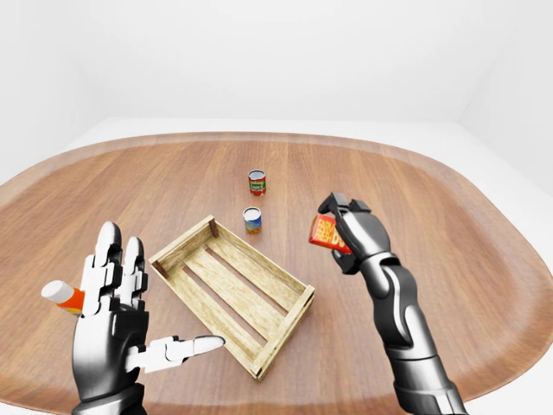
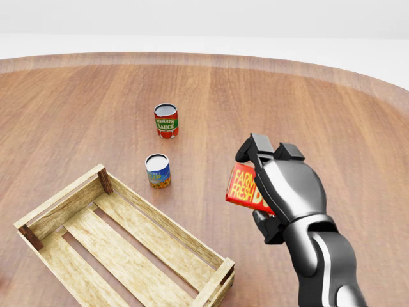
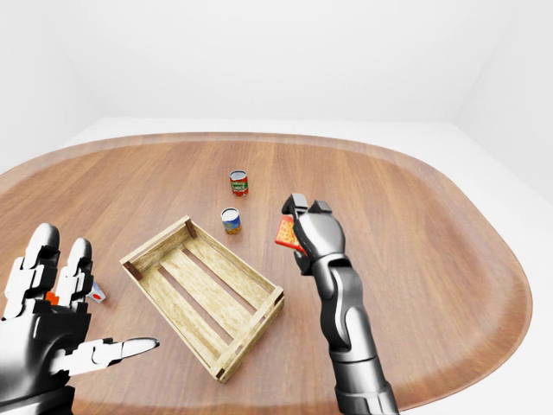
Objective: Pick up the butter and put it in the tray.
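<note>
Your right hand (image 2: 271,185) is closed around the butter (image 2: 245,187), a red box held tilted in the air above the wooden surface (image 2: 332,121), to the right of the tray (image 2: 61,201) in the head view. The tray, a slatted wooden crate, sits on the surface with nothing inside it. 2 cans stand beyond its far edge: a tomato sauce can (image 2: 166,120) higher in the view and a blue-labelled can (image 2: 158,170) just beside the crate's corner. Your left hand (image 1: 117,320) hangs with fingers spread, holding nothing. An orange and white bottle (image 1: 62,296) shows behind it.
</note>
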